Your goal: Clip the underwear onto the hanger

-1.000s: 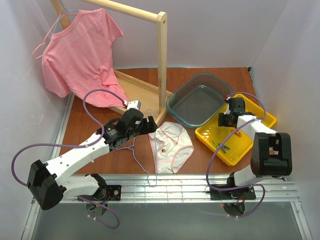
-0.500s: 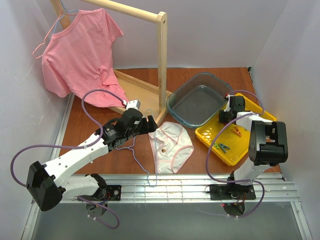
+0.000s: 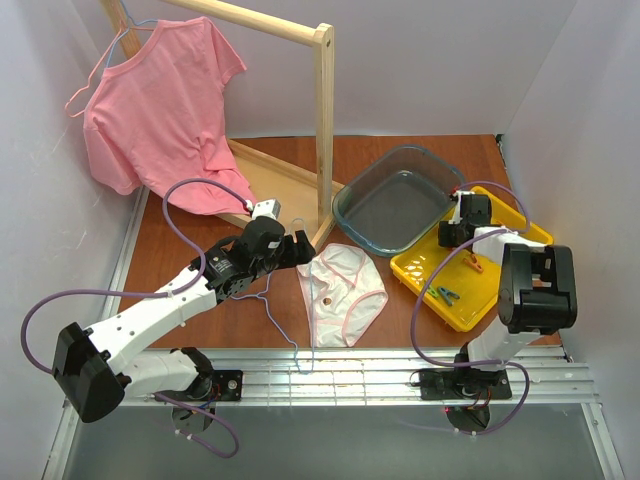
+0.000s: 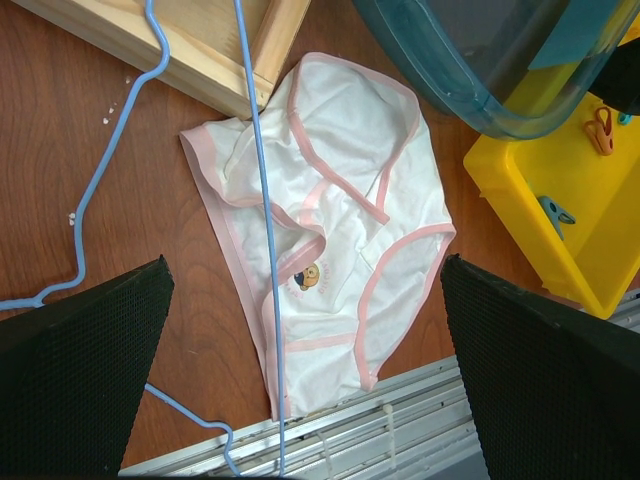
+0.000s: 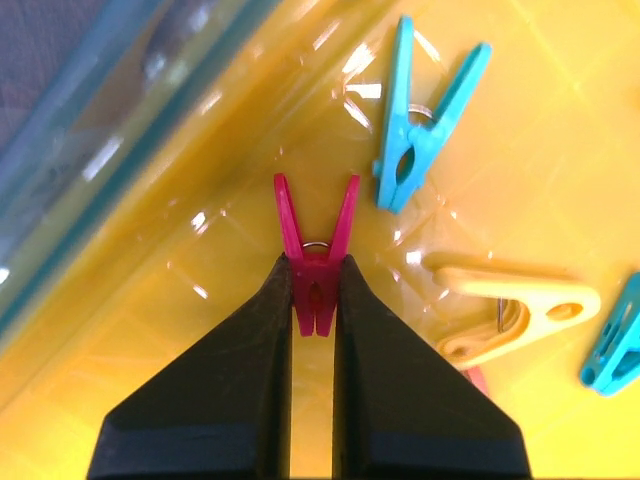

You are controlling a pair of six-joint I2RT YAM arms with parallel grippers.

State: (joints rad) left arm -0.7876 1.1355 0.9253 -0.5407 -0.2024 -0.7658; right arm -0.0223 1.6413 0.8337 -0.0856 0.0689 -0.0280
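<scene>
a pink peg (image 5: 315, 290) is pinched by the right gripper (image 5: 314, 265) at frame centre, in the yellow tray (image 5: 150, 330); the left gripper (image 4: 305, 262) is spread over the underwear (image 4: 340, 200).

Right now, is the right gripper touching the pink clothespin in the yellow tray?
Touching. The right wrist view shows the right gripper closed on the pink clothespin, both fingers against its sides.

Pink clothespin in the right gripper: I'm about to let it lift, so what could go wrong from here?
1. The right gripper pinches the pink clothespin at its closed end with the splayed handles free, so it likely can't be squeezed open and might pivot.
2. The hanger wire lies loose across the underwear; pushing a pin on could slide both.
</scene>
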